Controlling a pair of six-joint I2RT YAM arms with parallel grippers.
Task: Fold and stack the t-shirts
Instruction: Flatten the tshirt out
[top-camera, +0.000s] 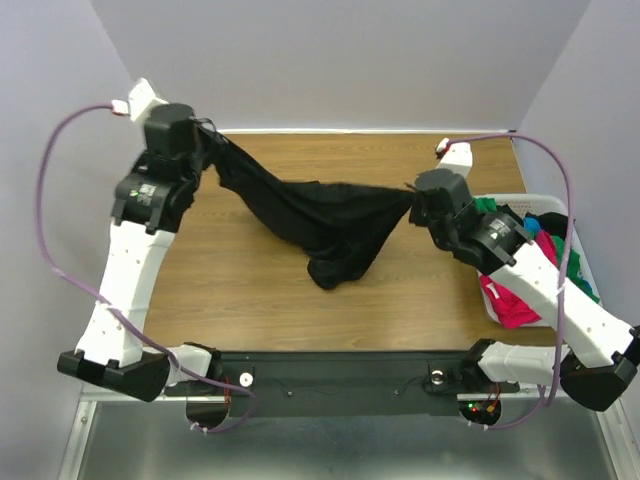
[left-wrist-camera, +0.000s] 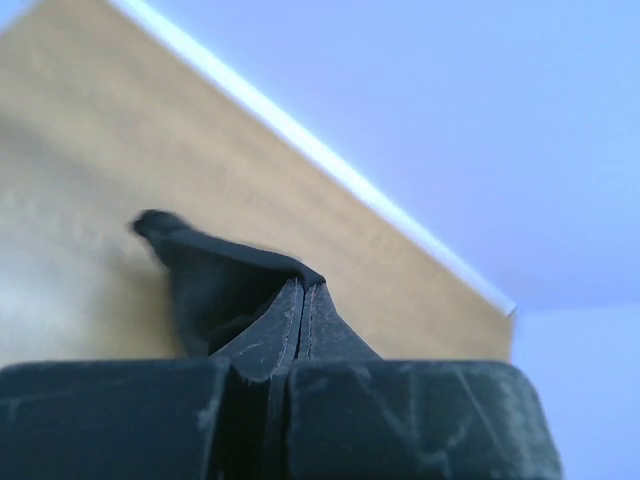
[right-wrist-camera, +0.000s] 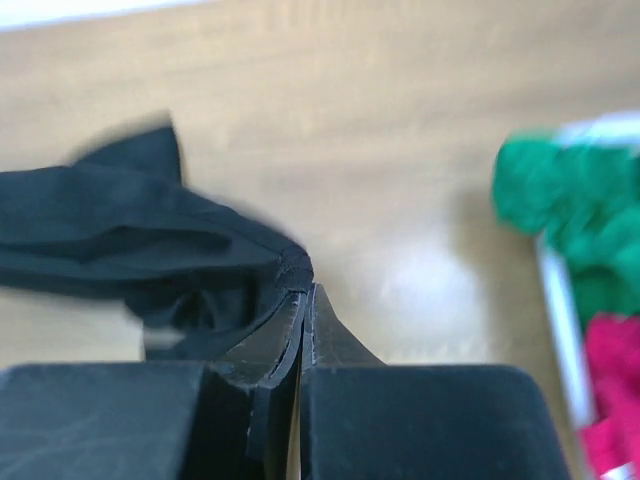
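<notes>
A large black t-shirt (top-camera: 318, 218) hangs stretched between my two grippers above the wooden table, its middle sagging down to the table top. My left gripper (top-camera: 213, 150) is shut on one end of it at the far left; the cloth shows at the fingertips in the left wrist view (left-wrist-camera: 215, 275). My right gripper (top-camera: 415, 200) is shut on the other end at the right; the cloth shows in the right wrist view (right-wrist-camera: 150, 235). Green (top-camera: 487, 207), magenta-pink (top-camera: 510, 305) and other shirts lie in the basket.
A white plastic basket (top-camera: 585, 255) stands at the table's right edge beside my right arm; it also shows in the right wrist view (right-wrist-camera: 560, 300). The wooden table (top-camera: 240, 280) ends at a white back wall.
</notes>
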